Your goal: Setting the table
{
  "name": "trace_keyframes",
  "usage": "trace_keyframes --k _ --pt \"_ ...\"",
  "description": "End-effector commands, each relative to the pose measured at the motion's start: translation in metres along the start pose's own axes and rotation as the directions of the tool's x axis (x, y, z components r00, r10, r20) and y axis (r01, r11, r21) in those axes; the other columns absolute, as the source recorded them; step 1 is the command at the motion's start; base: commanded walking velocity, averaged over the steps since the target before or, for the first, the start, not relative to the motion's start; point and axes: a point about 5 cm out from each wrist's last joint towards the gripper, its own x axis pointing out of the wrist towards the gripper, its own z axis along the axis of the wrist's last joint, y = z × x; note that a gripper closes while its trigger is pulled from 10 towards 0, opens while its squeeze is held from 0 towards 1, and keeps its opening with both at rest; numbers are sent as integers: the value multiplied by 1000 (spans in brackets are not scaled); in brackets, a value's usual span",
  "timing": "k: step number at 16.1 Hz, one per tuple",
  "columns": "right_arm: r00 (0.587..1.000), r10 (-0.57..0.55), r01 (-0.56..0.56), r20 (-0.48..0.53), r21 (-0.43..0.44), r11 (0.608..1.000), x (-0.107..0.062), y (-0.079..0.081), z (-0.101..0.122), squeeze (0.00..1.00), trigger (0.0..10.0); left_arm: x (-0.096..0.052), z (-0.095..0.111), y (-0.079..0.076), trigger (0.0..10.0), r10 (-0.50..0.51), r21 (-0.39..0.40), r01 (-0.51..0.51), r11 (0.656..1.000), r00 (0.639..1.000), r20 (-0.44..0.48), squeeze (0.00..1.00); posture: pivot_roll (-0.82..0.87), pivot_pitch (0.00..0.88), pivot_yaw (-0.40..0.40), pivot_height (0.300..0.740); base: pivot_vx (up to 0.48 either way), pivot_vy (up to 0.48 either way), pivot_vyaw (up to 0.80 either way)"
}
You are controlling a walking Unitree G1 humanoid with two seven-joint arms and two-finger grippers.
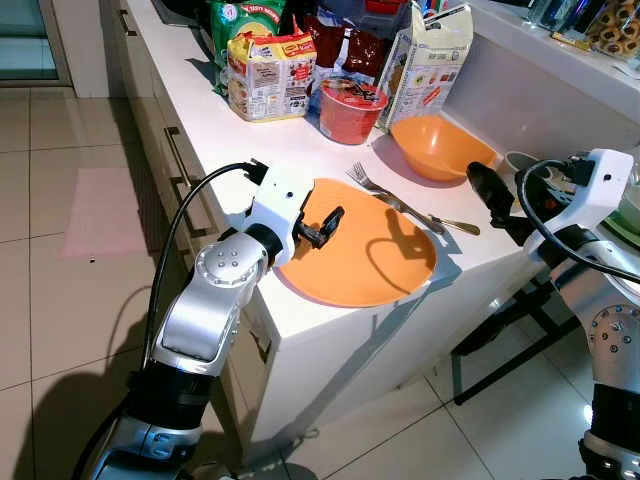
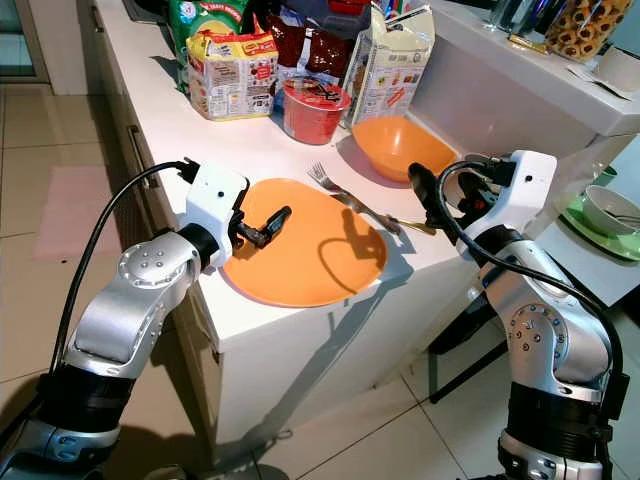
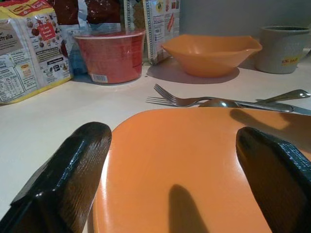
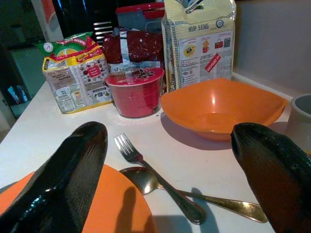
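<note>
Left wrist view: left end effector (image 3: 175, 179) released over orange plate (image 3: 184, 165); right end effector (image 4: 170, 174) released.

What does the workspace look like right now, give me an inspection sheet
Surface: white counter, plate at its near edge.
Job's things: orange plate; fork and spoon crossed beside it; orange bowl behind.
Clutter: red cup, noodle pack, cracker bag, grey mug.
Grippers: left gripper open over the plate's left rim; right gripper open near the cutlery.
Cables: black cable looping off the left wrist.
Surroundings: tiled floor.
</note>
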Motion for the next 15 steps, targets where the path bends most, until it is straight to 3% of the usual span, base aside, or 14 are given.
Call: trace_keyframes --k 1,15 --pt "999 -4 4 38 -8 1000 -1 -3 10 0 10000 1 5 -8 10000 -27 7 27 1000 999 17 0 -8 0 -224 740 0 0 0" --pt "999 -4 4 38 -4 1000 0 -2 8 0 10000 0 6 -3 10000 -7 4 7 1000 1000 17 0 3 0 -227 740 0 0 0"
